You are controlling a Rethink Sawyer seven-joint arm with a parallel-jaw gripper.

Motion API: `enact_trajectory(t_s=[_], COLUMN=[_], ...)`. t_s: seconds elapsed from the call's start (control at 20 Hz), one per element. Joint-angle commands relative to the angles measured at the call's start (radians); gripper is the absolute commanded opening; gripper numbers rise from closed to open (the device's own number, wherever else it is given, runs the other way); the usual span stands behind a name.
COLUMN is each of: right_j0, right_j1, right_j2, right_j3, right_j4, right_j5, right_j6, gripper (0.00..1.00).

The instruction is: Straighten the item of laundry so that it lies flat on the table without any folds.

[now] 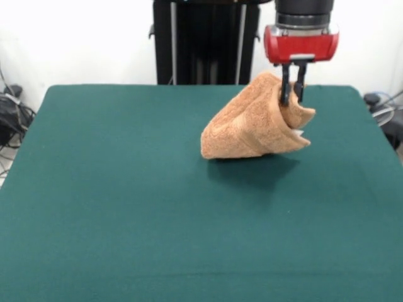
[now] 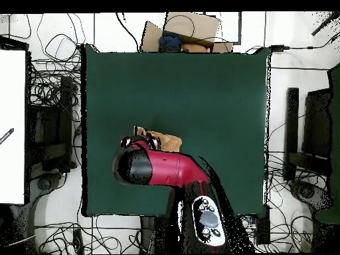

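Observation:
The orange-tan terry towel (image 1: 252, 126) hangs bunched and folded from my gripper (image 1: 292, 94), with its lower left part resting on the dark green table (image 1: 126, 207). The gripper is shut on the towel's upper right part, its black fingers (image 1: 285, 88) pinching the cloth under the red wrist. A white label (image 1: 298, 133) shows at the towel's lower right edge. In the overhead view the red arm (image 2: 166, 169) covers most of the towel (image 2: 166, 140); the gripper itself is partly visible there.
The black pedestal (image 1: 204, 41) stands behind the table's far edge. Cables and equipment (image 1: 12, 113) lie beside the table. In the overhead view a cardboard box (image 2: 189, 30) sits past the table's top edge and cables surround the table.

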Motion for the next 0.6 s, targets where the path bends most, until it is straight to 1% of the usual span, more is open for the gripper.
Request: enact_trajectory(t_s=[0.05,0.1,0.2,0.4,0.55,0.6], right_j0=[0.004,-0.002,-0.030,-0.097,-0.073,-0.050], right_j1=[-0.078,-0.093,-0.094,-0.059,-0.061,-0.066], right_j2=[0.019,0.024,0.048,0.113,0.088,0.068], right_j3=[0.072,0.071,0.067,0.044,0.007,-0.007], right_j4=[0.085,0.092,0.107,0.132,0.127,0.118], right_j5=[0.179,0.206,0.228,0.252,0.295,0.310], right_j6=[0.211,0.202,0.179,0.118,0.129,0.146], gripper=[0.00,0.00,0.00,0.00,0.00,0.00])
